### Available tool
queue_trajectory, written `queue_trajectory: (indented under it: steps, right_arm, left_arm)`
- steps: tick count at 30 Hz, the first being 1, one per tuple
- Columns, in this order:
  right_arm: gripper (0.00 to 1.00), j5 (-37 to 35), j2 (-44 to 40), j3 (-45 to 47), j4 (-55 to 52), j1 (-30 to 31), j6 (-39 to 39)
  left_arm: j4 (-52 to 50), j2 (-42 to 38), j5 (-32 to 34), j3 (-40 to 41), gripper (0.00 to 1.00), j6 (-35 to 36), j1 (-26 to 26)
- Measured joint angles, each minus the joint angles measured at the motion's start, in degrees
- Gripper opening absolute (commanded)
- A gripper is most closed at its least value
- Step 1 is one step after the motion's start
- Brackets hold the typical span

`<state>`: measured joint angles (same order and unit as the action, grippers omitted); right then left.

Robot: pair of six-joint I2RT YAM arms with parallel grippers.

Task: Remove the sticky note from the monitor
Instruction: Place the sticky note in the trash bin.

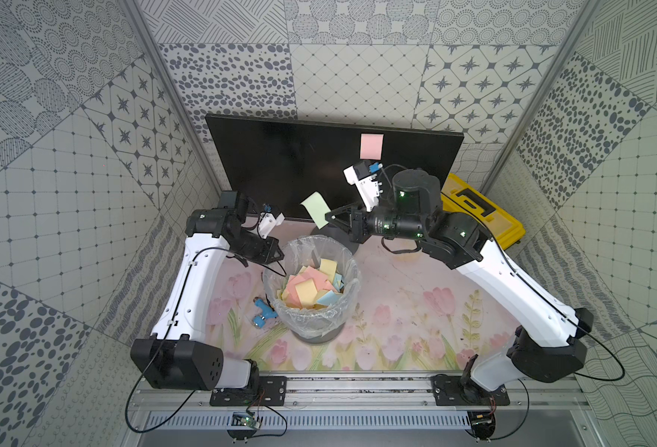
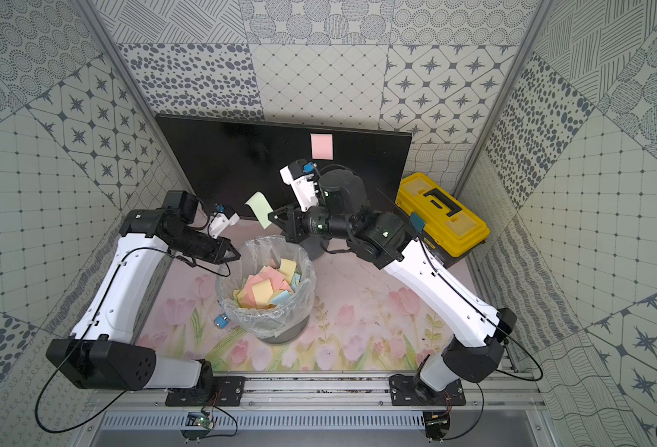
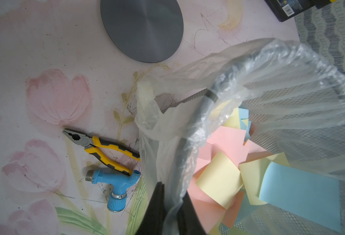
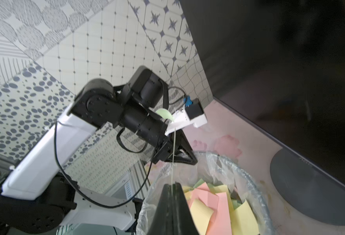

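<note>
Above the far rim of the plastic-lined mesh waste bin (image 1: 352,271), our right gripper (image 1: 328,218) pinches a pale green paper sticky note (image 1: 314,208), already free of the wide black monitor (image 1: 276,162) behind the bin, while our left gripper (image 1: 281,256) clamps the bin's rim, so next, we judge, we carry it over the mouth and open.

Plastic-lined bin (image 1: 319,323) — pliers (image 3: 104,148) and blue tap (image 3: 116,185) just beside it — yellow toolbox (image 2: 454,228) apart

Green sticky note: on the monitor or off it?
Off. The right gripper is shut on the green sticky note, which curls free, apart from the monitor.
</note>
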<state>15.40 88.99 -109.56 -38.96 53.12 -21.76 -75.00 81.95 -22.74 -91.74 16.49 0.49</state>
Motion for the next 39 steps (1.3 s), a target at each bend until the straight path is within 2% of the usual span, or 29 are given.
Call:
queue_trajectory:
  steps: [5, 11, 22, 31, 39]
  right_arm:
    - [0.00, -1.7, 0.3, 4.9, -3.4, 3.8, 3.3]
    - [0.00, -2.7, 0.3, 9.9, -5.4, 5.4, 4.9]
    - [0.01, -3.4, 5.0, 10.8, -5.4, 7.2, 7.0]
    - [0.35, -5.0, 6.4, 10.8, -5.5, 7.3, 8.1]
    - [0.44, -6.6, 6.4, 9.0, -6.1, 7.3, 8.7]
  left_arm:
    - [0.1, 0.1, 0.0, 0.0, 0.00, 0.0, 0.0]
    - [0.2, 0.1, 0.0, 0.0, 0.00, 0.0, 0.0]
    - [0.2, 0.1, 0.0, 0.0, 0.00, 0.0, 0.0]
    - [0.2, 0.1, 0.0, 0.0, 0.00, -0.2, 0.0]
    - [0.2, 0.1, 0.0, 0.0, 0.00, -0.2, 0.0]
